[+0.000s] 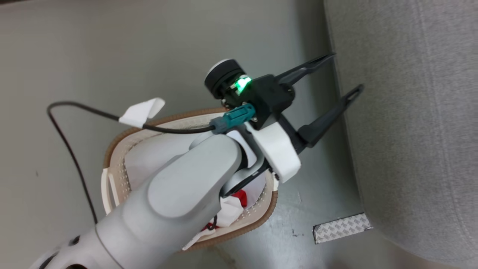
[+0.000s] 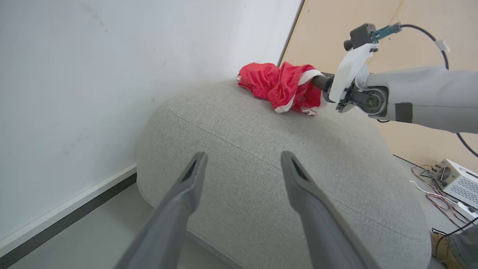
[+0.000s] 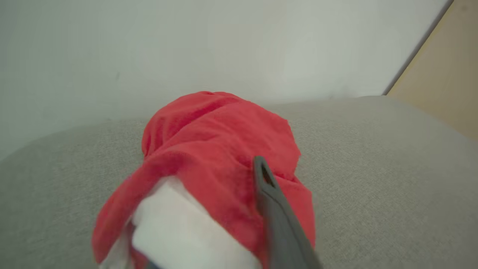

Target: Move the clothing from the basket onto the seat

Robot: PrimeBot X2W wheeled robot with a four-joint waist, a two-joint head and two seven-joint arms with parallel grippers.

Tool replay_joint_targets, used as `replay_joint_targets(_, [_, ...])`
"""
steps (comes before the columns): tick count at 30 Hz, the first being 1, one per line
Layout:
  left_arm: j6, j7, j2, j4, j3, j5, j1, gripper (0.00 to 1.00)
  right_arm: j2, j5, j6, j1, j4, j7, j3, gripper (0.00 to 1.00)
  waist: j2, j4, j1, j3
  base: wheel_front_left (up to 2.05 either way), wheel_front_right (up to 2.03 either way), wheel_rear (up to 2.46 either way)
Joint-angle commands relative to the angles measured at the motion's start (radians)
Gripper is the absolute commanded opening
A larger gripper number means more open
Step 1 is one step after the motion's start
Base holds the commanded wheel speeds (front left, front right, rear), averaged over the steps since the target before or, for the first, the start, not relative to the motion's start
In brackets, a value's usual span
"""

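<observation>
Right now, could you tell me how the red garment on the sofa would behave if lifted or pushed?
Probably floppy: the red garment lies crumpled in folds on the sofa. Likely light, thin fabric. It may snag, bunched around the right gripper's finger.

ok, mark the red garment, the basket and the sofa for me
red garment (image 2: 278, 84), left wrist view, crumpled middle.
basket (image 1: 271, 208), head view, brown rim.
sofa (image 2: 354, 168), left wrist view, bare top.

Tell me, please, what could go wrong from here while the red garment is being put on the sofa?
1. The red garment lies draped over the right pincer; on pulling back, it may snag and slide off the seat.
2. The left pincer stands open beside the seat, its cable looping over the basket rim; it might catch there.
</observation>
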Motion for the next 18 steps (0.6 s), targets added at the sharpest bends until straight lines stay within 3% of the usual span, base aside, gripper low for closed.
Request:
replay_joint_targets(1, [0.002,-0.005,0.014,0.007,0.001,0.001,0.019,1.00,0.025,-0.028,-0.003,0.043,-0.032,-0.004,-0.024,1.00,0.0000,-0.010,-0.0001,-0.019,0.00,0.00,0.00])
replay_joint_targets(8, [0.016,-0.035,0.038,0.029,0.008,-0.030,0.082,1.00,0.127,-0.061,-0.003,0.255,-0.204,-0.004,-0.044,1.00,0.0000,-0.032,-0.0001,-0.114,0.00,0.00,0.00])
replay_joint_targets(18, [0.057,-0.095,0.083,0.072,0.052,-0.094,0.245,1.00,0.232,0.016,-0.003,0.598,-0.562,-0.004,0.092,1.00,0.0000,-0.015,-0.0001,-0.314,0.00,0.00,0.00])
